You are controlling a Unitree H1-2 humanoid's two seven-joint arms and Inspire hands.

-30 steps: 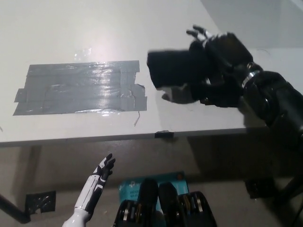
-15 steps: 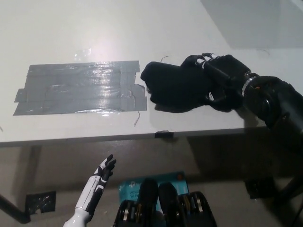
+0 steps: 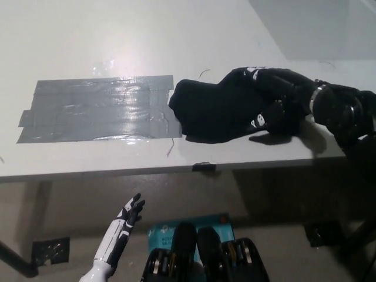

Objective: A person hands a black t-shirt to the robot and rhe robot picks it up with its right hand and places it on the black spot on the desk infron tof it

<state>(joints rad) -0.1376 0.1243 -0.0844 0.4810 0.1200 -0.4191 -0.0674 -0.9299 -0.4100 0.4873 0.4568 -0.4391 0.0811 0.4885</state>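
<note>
The black t-shirt (image 3: pixel 214 111) lies bunched on the white desk (image 3: pixel 176 35), its left edge touching the right end of the grey taped patch (image 3: pixel 100 110). My black right hand (image 3: pixel 273 100) rests on the shirt's right side with its fingers curled over and into the cloth, still gripping it. The shirt sits mostly to the right of the patch, not on it. My white left hand (image 3: pixel 126 217) hangs below the desk's front edge at the lower left, fingers apart and holding nothing.
The desk's front edge (image 3: pixel 117 170) runs across the middle of the picture, with a small black clip (image 3: pixel 202 166) on it. Below lie the floor, a teal box (image 3: pixel 170 232) and a desk leg foot (image 3: pixel 50 249).
My right hand has come down and leftward with the shirt, from held above the desk to lying pressed on its surface next to the taped patch. The left hand has stayed put.
</note>
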